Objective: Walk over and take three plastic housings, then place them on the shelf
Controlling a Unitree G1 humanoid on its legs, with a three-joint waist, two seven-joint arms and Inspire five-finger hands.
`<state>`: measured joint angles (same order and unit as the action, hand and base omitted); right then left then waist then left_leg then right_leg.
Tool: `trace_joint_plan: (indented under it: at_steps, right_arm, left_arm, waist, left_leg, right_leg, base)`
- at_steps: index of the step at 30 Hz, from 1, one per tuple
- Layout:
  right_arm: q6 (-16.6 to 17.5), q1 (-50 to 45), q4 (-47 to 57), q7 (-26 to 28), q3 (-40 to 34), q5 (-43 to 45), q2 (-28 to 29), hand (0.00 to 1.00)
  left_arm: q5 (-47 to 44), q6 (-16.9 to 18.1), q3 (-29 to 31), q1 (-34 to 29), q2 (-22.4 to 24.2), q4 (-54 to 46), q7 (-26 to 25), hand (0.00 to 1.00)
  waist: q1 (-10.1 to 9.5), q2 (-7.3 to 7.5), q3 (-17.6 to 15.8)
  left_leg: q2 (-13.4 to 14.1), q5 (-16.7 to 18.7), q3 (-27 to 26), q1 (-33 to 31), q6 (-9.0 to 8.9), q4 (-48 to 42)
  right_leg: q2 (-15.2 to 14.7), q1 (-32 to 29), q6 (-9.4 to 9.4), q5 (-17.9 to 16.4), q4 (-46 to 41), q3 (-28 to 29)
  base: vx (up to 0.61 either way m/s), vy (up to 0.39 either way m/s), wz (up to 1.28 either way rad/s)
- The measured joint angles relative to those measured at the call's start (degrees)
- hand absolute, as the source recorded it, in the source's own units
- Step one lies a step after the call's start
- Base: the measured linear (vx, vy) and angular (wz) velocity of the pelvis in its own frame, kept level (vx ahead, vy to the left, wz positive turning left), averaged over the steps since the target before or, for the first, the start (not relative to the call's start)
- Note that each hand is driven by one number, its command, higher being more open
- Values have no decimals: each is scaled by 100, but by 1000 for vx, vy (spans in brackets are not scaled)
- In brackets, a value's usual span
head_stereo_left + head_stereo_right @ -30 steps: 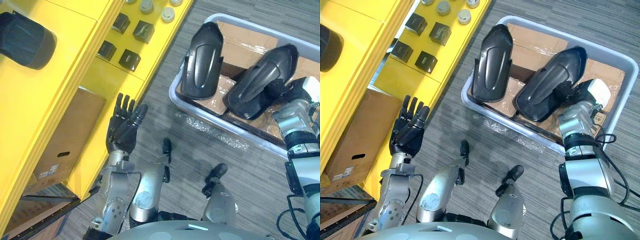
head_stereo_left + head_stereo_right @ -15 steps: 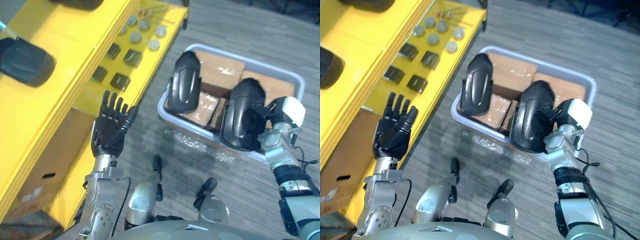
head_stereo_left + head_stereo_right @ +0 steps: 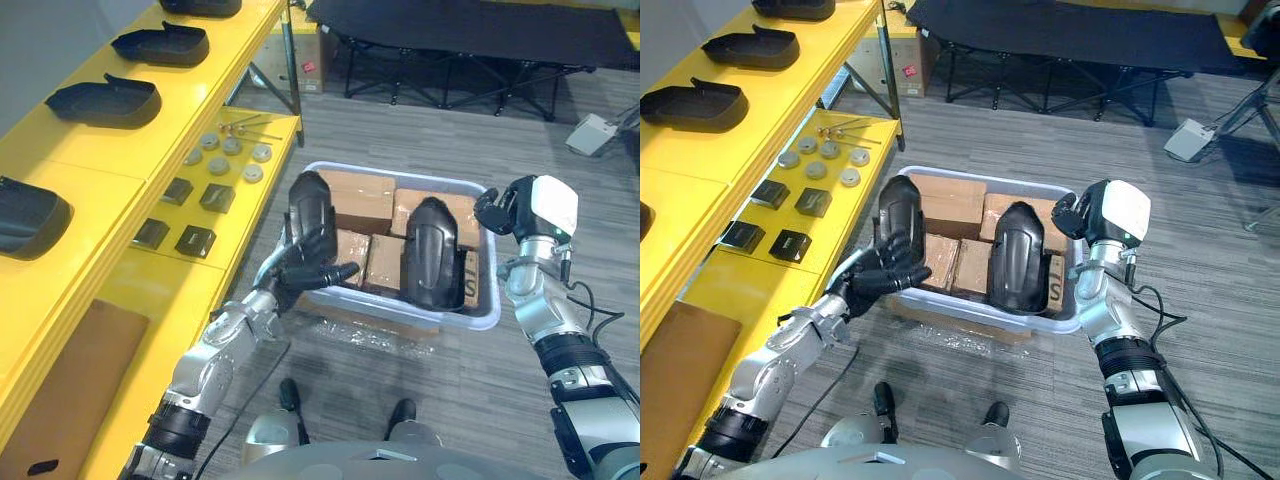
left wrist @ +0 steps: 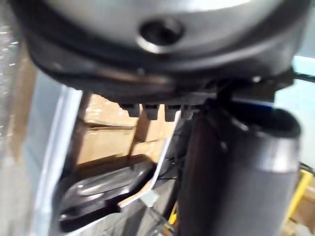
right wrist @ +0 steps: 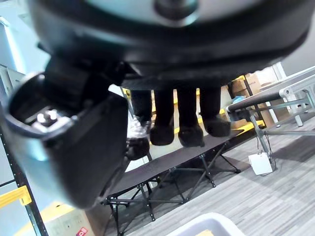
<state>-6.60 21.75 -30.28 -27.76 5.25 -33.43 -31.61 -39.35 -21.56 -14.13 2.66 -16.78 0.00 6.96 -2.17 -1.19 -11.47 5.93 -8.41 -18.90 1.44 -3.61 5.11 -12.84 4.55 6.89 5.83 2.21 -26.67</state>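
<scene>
Two black plastic housings stand upright in a grey bin [image 3: 398,313] on cardboard boxes. My left hand [image 3: 300,268] is open, reaching over the bin's near left rim, its fingers at the lower front of the left housing [image 3: 308,205], thumb spread to the side. The right housing [image 3: 430,250] stands free in the bin's middle. My right hand [image 3: 497,207] hovers closed by the bin's far right corner, its fingers [image 5: 189,132] curled in and holding nothing. Several more housings [image 3: 105,100] lie on top of the yellow shelf [image 3: 70,160].
The shelf's lower board holds small black blocks [image 3: 195,240] and grey discs [image 3: 215,165]. A cardboard box [image 3: 50,400] sits on it. Crumpled plastic film [image 3: 370,335] lies before the bin. A black folding cot [image 3: 450,25] and a white device [image 3: 594,131] stand beyond.
The camera has tilted up. My left hand swung from beside the shelf over to the left housing. My right hand came away from the right housing, which now stands upright.
</scene>
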Motion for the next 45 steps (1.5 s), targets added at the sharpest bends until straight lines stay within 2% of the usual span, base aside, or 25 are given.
trace_joint_plan:
  at_steps: [1,5,10,11,12,14,18,19,21,23,24,25,26,27,29,32,37,40,45]
  right_arm:
    - [74,0,0,-6,26,-18,87,0]
    - [249,3,51,-1,357,-235,116,0]
    - [283,174,129,219,507,-316,308,0]
    - [282,174,123,235,566,-312,318,100]
    - [282,179,122,234,586,-220,370,100]
    - [254,216,62,231,586,-49,479,100]
    - [86,311,-198,-2,483,1183,836,100]
    - [98,295,-205,-100,214,1701,1019,100]
    - [292,177,-198,-180,-355,2617,1304,100]
    - [489,20,-149,-139,-667,3162,1445,100]
    - [530,-101,-70,-104,-738,3206,1452,100]
    - [653,-179,-62,14,-827,3205,1453,100]
    - [677,-184,-58,30,-854,3205,1453,100]
    - [740,-182,8,43,-972,3204,1450,100]
    - [847,-166,154,45,-1160,3233,1446,100]
    - [972,80,225,-43,-1375,3389,1319,100]
    - [955,384,272,-143,-1532,3387,903,100]
    - [752,394,283,-157,-1614,3379,540,100]
    - [385,609,-163,-122,-1598,3388,401,100]
  left_arm:
    - [-132,-243,-89,129,-3,281,-6,100]
    - [-316,-626,-189,570,-6,961,-7,100]
    - [-318,-541,-197,1130,-9,1515,-108,100]
    - [-308,-430,-197,1183,-11,1535,-124,100]
    - [-306,-221,-199,1283,-10,1537,-139,100]
    - [-297,-24,-199,1350,-4,1537,-177,100]
    - [218,860,-200,1545,63,1496,-482,100]
    - [430,1203,-162,1543,71,1395,-641,100]
    - [790,1597,-26,1498,122,944,-882,100]
    - [1052,1931,182,1421,185,335,-1039,100]
    - [1149,2102,298,1394,247,30,-1092,100]
    - [1353,2445,469,1324,370,-436,-1230,100]
    - [1376,2518,500,1319,403,-535,-1258,100]
    - [1605,2833,558,1321,501,-785,-1335,100]
    - [1836,3135,577,1306,559,-975,-1440,100]
    - [1979,3393,653,1240,568,-982,-1620,100]
    - [2197,3537,839,1059,627,-1092,-1914,100]
    - [2202,3582,812,991,692,-1319,-1972,100]
    - [2227,3805,653,996,676,-1346,-1968,100]
  waist:
    - [13,31,44]
    - [37,126,110]
    - [73,208,152]
    - [73,236,165]
    - [69,280,179]
    - [73,315,178]
    - [75,375,174]
    - [77,384,170]
    - [70,410,156]
    - [87,452,132]
    - [86,463,125]
    - [116,479,95]
    - [124,480,87]
    - [141,472,0]
    - [141,457,-194]
    - [184,443,-559]
    - [234,376,-1067]
    - [234,301,-1262]
    - [231,276,-1359]
  left_leg:
    - [29,-11,-23,2,-16,0]
    - [89,-44,-41,-6,-49,-1]
    - [83,-50,-123,-28,-47,-1]
    - [84,-51,-124,-49,-46,-1]
    - [87,-68,-123,-122,-43,-1]
    - [88,-81,-124,-147,-37,-2]
    - [83,-102,-125,-226,-27,-5]
    - [81,-110,-126,-251,-24,-16]
    - [74,-129,-145,-265,-17,-25]
    - [47,-128,-180,-285,-17,-28]
    - [42,-127,-185,-322,-16,-28]
    - [46,-120,-227,-386,-20,-29]
    - [48,-120,-237,-408,-20,-29]
    - [51,-78,-244,-499,-58,-30]
    - [67,-74,-241,-595,-49,-37]
    - [133,-10,-190,-974,-37,-412]
    - [248,198,-149,-1422,29,-1015]
    - [296,362,-119,-1709,49,-1328]
    - [370,641,-153,-1918,86,-1747]
  right_leg:
    - [36,2,-17,28,36,23]
    - [114,1,-57,90,112,52]
    - [118,-68,-78,159,178,178]
    - [126,-81,-84,184,206,181]
    - [130,-161,-95,207,206,183]
    - [133,-192,-109,225,206,185]
    - [128,-269,-111,243,198,195]
    - [129,-301,-112,249,194,200]
    - [124,-331,-110,270,182,267]
    - [117,-382,-108,272,165,295]
    - [108,-442,-110,270,119,294]
    - [97,-554,-116,263,73,329]
    - [96,-581,-115,263,72,330]
    - [96,-686,-116,260,52,331]
    - [98,-826,-149,232,-33,339]
    - [89,-1075,-163,245,-120,347]
    - [98,-1260,-189,317,-133,353]
    - [101,-1411,-181,337,-136,371]
    - [101,-1485,-182,343,-136,467]
  base:
    - [-17,-20,-9]
    - [-23,-15,-7]
    - [-33,12,-11]
    - [-32,13,-2]
    - [0,0,0]
    - [0,0,0]
    - [0,0,0]
    - [0,0,0]
    - [16,12,-3]
    - [22,22,-9]
    - [8,26,-12]
    - [6,28,-10]
    - [-11,21,-11]
    - [-24,12,-4]
    - [-37,9,-1]
    - [-45,-6,2]
    - [-8,-3,0]
    - [0,0,0]
    - [31,20,-7]
